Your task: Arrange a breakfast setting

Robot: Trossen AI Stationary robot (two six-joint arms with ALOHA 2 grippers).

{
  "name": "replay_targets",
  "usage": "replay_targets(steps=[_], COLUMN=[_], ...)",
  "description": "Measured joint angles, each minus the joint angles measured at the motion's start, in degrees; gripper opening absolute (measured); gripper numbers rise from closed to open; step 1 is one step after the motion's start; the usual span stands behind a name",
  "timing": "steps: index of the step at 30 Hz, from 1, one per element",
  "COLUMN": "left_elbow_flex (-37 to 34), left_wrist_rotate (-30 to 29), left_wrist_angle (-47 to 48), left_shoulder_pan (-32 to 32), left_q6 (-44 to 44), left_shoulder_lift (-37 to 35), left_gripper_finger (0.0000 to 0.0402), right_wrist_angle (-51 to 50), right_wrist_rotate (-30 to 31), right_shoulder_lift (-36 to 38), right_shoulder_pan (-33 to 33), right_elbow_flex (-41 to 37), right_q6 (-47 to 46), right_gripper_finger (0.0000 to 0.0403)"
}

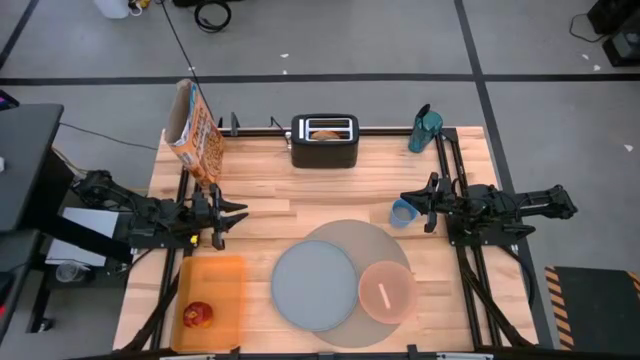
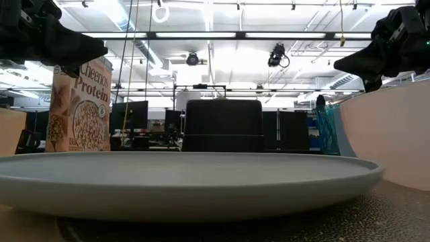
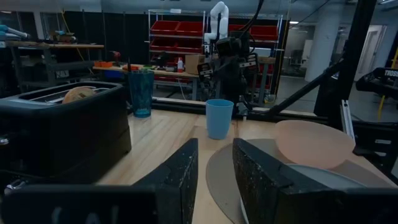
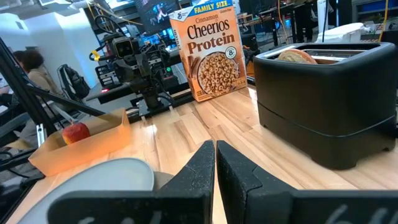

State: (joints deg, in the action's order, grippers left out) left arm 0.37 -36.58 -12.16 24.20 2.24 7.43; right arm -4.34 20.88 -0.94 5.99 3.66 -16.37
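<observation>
Light reflection [image 1: 384, 294] | in pink bowl [image 1: 401, 306] | long axis near-vertical, high view

The left end effector [image 1: 228, 218] is held above the wooden counter [image 1: 260, 180], with the orange rectangular tray [image 1: 218, 290] and a red fruit [image 1: 197, 315] just before it. Beside the right end effector [image 1: 412, 204] stands a small light-blue cup [image 1: 402, 213]; the large round grey mat [image 1: 385, 245], grey-blue plate [image 1: 313, 285] and pink bowl [image 1: 386, 291] lie nearby.
</observation>
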Motion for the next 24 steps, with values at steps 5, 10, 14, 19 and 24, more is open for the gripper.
replay_targets(steps=[5,10,14,19,24], left_elbow_flex=[0.01,0.00,-0.01,-0.01,-0.01], left_wrist_rotate=[0.00,-0.01,-0.02,0.07,-0.02], left_wrist_angle=[0.00,0.02,-2.26,-11.19,-11.77], left_shoulder_pan=[-0.01,0.00,-0.01,-0.01,-0.01], left_q6=[0.00,0.00,-3.41,-13.82,-14.93], left_shoulder_lift=[-0.01,0.00,0.03,0.00,0.01], left_gripper_finger=[0.0107,0.0107,0.0107,0.0107,0.0107], right_wrist_angle=[0.00,0.00,0.00,0.00,0.00], right_wrist_rotate=[0.00,0.01,0.02,0.01,0.02], right_shoulder_lift=[0.00,0.00,-0.01,0.00,0.01], right_shoulder_pan=[-0.01,-0.01,-0.01,0.00,-0.01], right_elbow_flex=[0.01,0.01,0.01,0.00,0.00], right_q6=[-0.01,0.00,-0.01,0.00,-0.01], right_gripper_finger=[0.0023,0.0023,0.0023,0.0023,0.0023])
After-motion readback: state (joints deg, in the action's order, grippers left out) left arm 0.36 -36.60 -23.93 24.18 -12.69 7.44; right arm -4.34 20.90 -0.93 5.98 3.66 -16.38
